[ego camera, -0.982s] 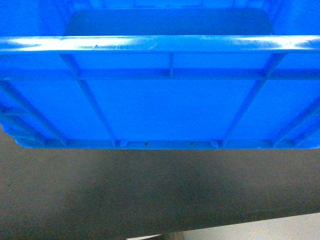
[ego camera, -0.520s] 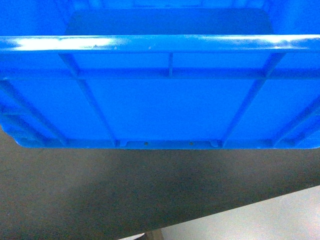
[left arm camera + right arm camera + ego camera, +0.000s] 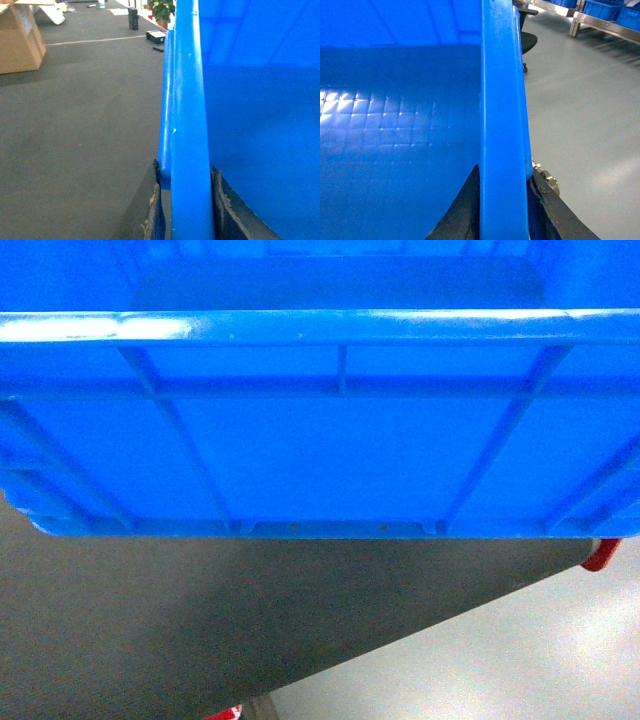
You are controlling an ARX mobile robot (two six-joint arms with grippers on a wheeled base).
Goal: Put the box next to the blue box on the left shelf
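The box (image 3: pixel 330 455), a big bright-blue ribbed crate, fills the upper head view and is held above the floor. My left gripper (image 3: pixel 187 212) is shut on its left rim (image 3: pixel 187 100), one dark pad on each side. On the opposite rim (image 3: pixel 502 110) my right gripper (image 3: pixel 504 212) is shut in the same way. The smooth inside of the box (image 3: pixel 395 150) shows in both wrist views. Far off at the top right of the right wrist view, a metal rack (image 3: pixel 600 24) carries blue boxes (image 3: pixel 604 8). I cannot tell whether it is the left shelf.
Dark carpet (image 3: pixel 150 630) lies under the box, meeting light grey floor (image 3: pixel 500 660) at the lower right. A red part (image 3: pixel 602 554) peeks out by the box's right corner. A cardboard carton (image 3: pixel 17 42), a plant (image 3: pixel 162 9) and small black items (image 3: pixel 156 36) stand far left.
The floor under the box has slid: the light grey area has grown in from the lower right and a red part has come into view. The box keeps its place in the head view.
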